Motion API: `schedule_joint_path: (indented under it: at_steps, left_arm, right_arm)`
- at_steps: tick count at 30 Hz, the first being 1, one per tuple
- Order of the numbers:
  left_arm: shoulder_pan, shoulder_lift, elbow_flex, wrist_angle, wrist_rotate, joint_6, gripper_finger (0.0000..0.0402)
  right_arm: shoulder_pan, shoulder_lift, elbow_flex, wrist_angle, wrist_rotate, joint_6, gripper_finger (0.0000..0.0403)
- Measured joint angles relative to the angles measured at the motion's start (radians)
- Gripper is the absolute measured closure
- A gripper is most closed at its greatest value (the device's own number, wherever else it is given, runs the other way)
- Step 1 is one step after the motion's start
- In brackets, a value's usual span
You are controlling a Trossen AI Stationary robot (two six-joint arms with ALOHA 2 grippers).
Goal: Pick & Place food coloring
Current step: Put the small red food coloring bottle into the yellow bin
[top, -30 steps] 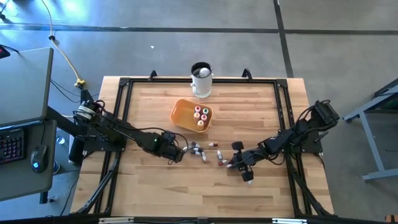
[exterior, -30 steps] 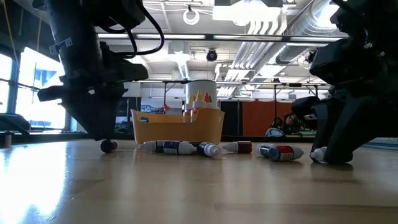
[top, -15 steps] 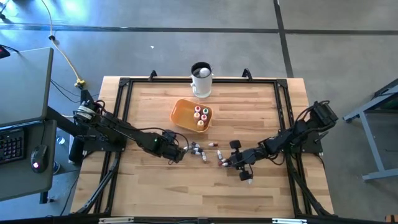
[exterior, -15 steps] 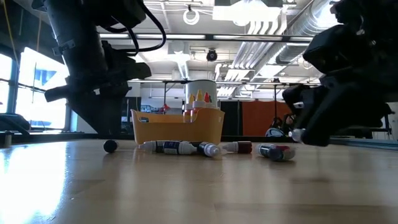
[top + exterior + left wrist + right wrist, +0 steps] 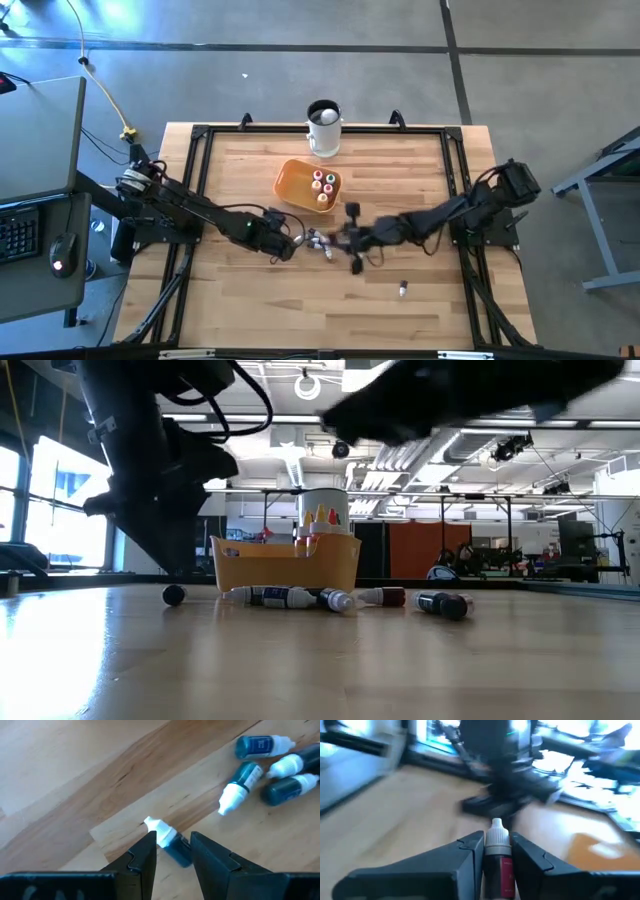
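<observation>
The food coloring is small dropper bottles. Several stand in the orange bowl (image 5: 298, 188), and several lie loose on the wood (image 5: 320, 240) (image 5: 290, 597) in front of it. My right gripper (image 5: 352, 242) (image 5: 497, 842) hovers over the loose ones, shut on a red bottle (image 5: 499, 865) with a white cap. My left gripper (image 5: 287, 246) (image 5: 172, 852) points down at the table left of the loose bottles, part open over a dark blue bottle (image 5: 172, 847). In the low view, that bottle's round end (image 5: 175, 595) shows low at the table. My right gripper pinches the red bottle's body (image 5: 500, 870) between its two fingers. The bottle lies along the fingers, with its white cap (image 5: 497, 832) sticking out past the tips. The fingers point nearly level toward the table's left, and the bottle is lifted clear. My left gripper comes from above, slanting down, with the blue bottle's body (image 5: 176, 854) below its two fingertips. The bottle sits slantwise below the gap, its white cap (image 5: 157, 827) pointing away past one finger (image 5: 145, 855). It seems to rest on the wood.
A white mug (image 5: 323, 128) stands at the table's far edge behind the bowl. One small bottle (image 5: 403, 289) lies alone toward the near right. A black frame (image 5: 200, 200) runs around the tabletop. Four blue bottles (image 5: 260, 745) lie just beyond my left gripper.
My right gripper has risen from the table's near right and swung toward the left, over the loose bottles. It has tipped up from pointing down to nearly level, carrying the red bottle clear of the wood. My left gripper has rolled a little in place.
</observation>
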Motion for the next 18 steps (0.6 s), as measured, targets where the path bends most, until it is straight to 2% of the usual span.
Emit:
schedule_joint_path:
  at_steps: [4, 6, 10, 15, 18]
  left_arm:
    - [0.000, -0.009, 0.030, -0.014, -0.012, 0.055, 0.0284]
    - [0.000, -0.009, 0.042, -0.032, -0.016, 0.080, 0.0284]
    - [-0.002, -0.009, 0.049, -0.024, -0.001, 0.102, 0.0284]
    - [-0.043, -0.009, 0.049, -0.027, -0.011, 0.102, 0.0284]
    - [-0.084, -0.009, 0.049, -0.027, -0.057, 0.095, 0.0284]
  right_arm:
    - [-0.100, -0.001, 0.206, -0.268, 0.174, -0.038, 0.0325]
    - [-0.166, -0.002, 0.308, -0.438, 0.209, -0.030, 0.0320]
    - [-0.300, 0.040, 0.459, -0.625, 0.063, 0.014, 0.0320]
    - [-0.422, 0.172, 0.567, -0.698, -0.160, 0.011, 0.0326]
    - [-0.462, 0.264, 0.636, -0.744, -0.237, 0.014, 0.0323]
